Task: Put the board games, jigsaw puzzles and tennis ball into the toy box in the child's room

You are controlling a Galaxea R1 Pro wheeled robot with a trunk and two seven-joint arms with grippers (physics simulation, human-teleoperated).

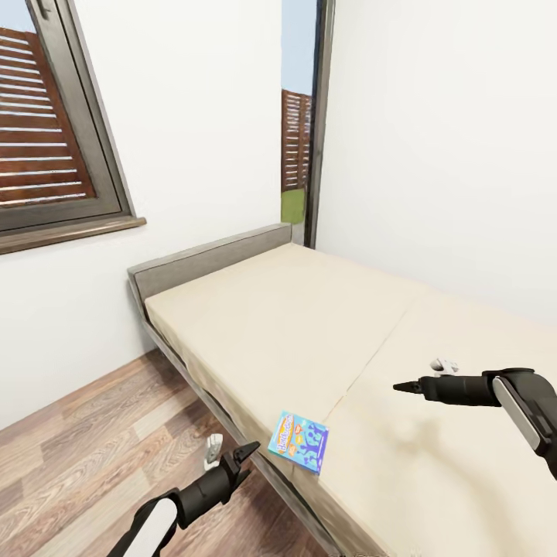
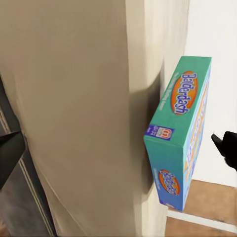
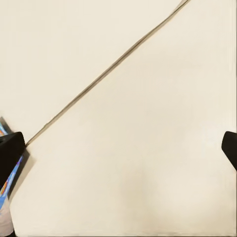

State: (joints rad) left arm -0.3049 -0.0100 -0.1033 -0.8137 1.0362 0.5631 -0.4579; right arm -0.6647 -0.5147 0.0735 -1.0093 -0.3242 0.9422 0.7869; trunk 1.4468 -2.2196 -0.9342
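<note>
One board game, a small blue patterned box, lies flat on the beige bed right at its near edge. The left wrist view shows the same board game with teal sides and the word "Balderdash". My left gripper hovers just beside the bed's edge, to the left of the box, with its fingers open and empty. My right gripper hangs open over the mattress to the right of the box. The right wrist view catches a sliver of the box beside one fingertip.
A grey headboard closes the bed's far end against a white wall. A dark-framed window with a wooden sill is at the left, and a narrow glazed strip fills the corner. Wood-plank floor runs along the bed's left side.
</note>
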